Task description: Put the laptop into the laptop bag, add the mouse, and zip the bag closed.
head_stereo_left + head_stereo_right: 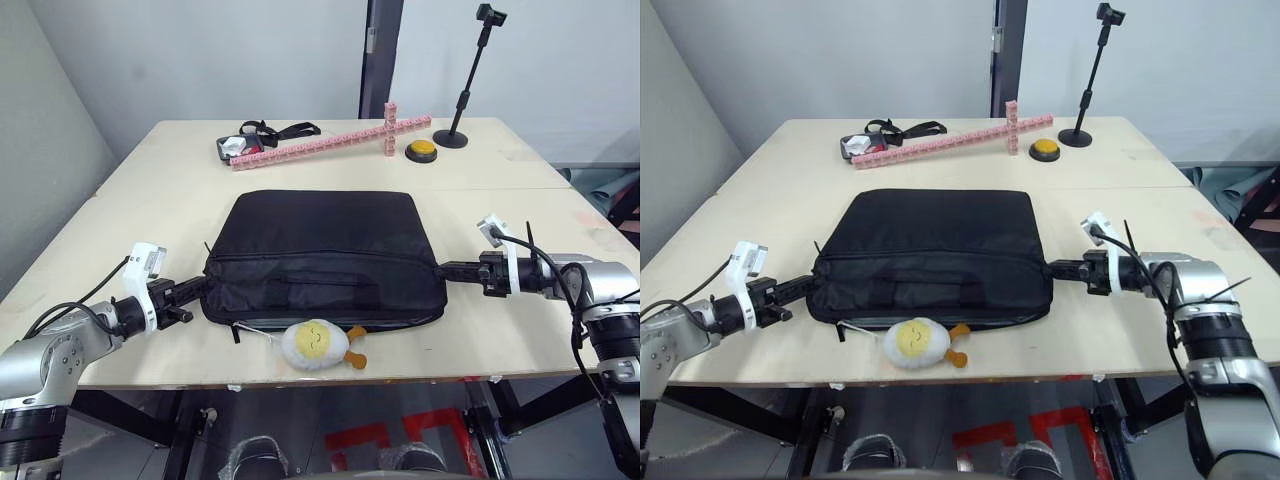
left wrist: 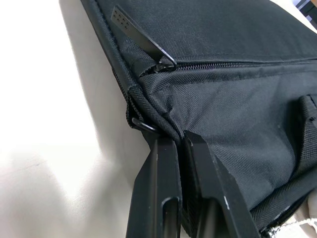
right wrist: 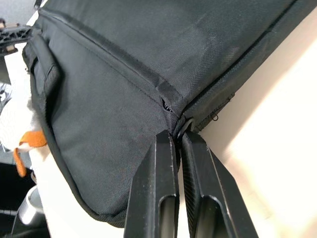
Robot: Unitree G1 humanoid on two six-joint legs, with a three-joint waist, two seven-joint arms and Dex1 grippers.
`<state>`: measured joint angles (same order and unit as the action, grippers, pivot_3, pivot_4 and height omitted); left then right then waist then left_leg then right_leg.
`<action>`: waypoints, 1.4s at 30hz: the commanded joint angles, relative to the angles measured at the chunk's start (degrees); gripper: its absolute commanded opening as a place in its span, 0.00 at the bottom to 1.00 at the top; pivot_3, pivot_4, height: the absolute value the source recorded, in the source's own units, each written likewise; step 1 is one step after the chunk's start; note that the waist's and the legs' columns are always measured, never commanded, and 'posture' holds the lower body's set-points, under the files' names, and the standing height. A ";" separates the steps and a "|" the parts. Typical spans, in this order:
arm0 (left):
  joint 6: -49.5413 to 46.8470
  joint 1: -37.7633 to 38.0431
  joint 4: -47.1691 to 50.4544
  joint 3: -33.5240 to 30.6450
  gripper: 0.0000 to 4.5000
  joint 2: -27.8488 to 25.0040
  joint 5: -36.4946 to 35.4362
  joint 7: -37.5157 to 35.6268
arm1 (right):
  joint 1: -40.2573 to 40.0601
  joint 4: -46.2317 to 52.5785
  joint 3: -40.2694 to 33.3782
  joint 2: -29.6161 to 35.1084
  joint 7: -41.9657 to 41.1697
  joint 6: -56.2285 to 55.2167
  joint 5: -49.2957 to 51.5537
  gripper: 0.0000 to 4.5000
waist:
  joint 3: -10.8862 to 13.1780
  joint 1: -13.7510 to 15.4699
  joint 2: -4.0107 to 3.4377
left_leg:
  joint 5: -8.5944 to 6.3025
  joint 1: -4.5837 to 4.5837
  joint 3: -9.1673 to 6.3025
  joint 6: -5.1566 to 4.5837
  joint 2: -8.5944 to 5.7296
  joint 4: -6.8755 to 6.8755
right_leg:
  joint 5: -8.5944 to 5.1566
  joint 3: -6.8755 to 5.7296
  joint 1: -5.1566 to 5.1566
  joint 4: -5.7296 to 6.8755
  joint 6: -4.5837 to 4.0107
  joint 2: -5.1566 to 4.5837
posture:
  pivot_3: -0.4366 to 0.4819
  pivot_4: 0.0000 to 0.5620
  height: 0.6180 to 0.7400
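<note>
The black laptop bag [image 1: 320, 255] lies flat in the middle of the table, handles toward the front edge. My left gripper [image 1: 195, 290] is shut on the bag's left end, its fingers [image 2: 158, 168] pinching the fabric corner by a small ring. A zipper pull [image 2: 163, 63] sits at that same corner on a closed zip line. At the bag's right end, my right gripper [image 1: 440, 268] is also shut, its fingers [image 3: 158, 168] clamped on the corner seam. The laptop and the mouse are hidden or out of view.
A white plush egg toy [image 1: 315, 343] lies against the bag's front edge near the table's lip. At the back are a long pink block bar [image 1: 330, 140], a yellow button [image 1: 421, 150], a black stand [image 1: 460, 100] and a black tray with straps [image 1: 240, 148].
</note>
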<state>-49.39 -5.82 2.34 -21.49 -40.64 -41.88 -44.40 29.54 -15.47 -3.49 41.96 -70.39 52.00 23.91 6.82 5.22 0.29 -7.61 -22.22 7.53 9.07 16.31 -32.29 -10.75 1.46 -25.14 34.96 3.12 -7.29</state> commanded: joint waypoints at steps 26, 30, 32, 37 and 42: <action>8.49 6.21 0.64 -18.23 1.00 -22.02 0.42 -19.92 | 2.11 17.44 -8.09 21.93 -12.81 -9.08 10.30 1.00 | 0.09 0.25 0.12 | -0.03 0.09 0.02 0.02 0.00 0.06 | -0.03 0.01 0.08 -0.06 0.04 0.00 | 0.48 0.27 1.00; 10.86 0.67 0.56 -12.17 1.00 -28.89 1.73 -25.04 | 1.73 25.84 -6.52 23.50 -14.20 -10.45 12.17 1.00 | 0.14 0.24 0.20 | -0.13 0.15 0.06 0.17 0.02 0.06 | -0.05 0.05 0.09 -0.06 0.07 0.01 | 0.48 0.27 1.00; 12.30 -5.48 1.35 -6.15 1.00 -28.89 2.21 -25.47 | 3.58 29.17 -5.03 21.57 -12.70 -9.37 14.05 1.00 | 0.12 0.33 0.16 | -0.32 0.23 0.07 0.46 0.02 0.02 | -0.05 0.08 0.18 -0.04 0.06 -0.01 | 0.48 0.27 1.00; 17.34 -19.42 0.43 8.68 1.00 -20.23 6.86 -23.86 | 4.70 39.62 0.95 14.56 -8.32 -9.45 16.58 1.00 | 0.07 0.25 0.05 | -0.30 0.29 0.05 0.45 0.02 -0.02 | -0.04 0.09 0.11 0.28 0.05 0.00 | 0.48 0.27 1.00; 22.20 -28.57 -5.12 19.06 0.75 -8.61 12.14 -24.30 | 5.85 44.56 11.81 8.52 -5.23 -15.46 9.15 1.00 | 0.06 0.22 0.08 | 0.03 0.15 0.04 0.04 0.01 -0.10 | -0.02 0.10 0.07 0.21 0.03 0.01 | 0.48 0.27 1.00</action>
<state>-29.25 -32.49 -1.99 -3.68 -49.64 -31.10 -68.45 34.07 27.41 6.90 50.79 -76.31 39.04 35.10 6.88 5.45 0.37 -7.57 -22.10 7.56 9.11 16.32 -32.39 -10.77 1.56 -25.09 35.16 3.16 -7.28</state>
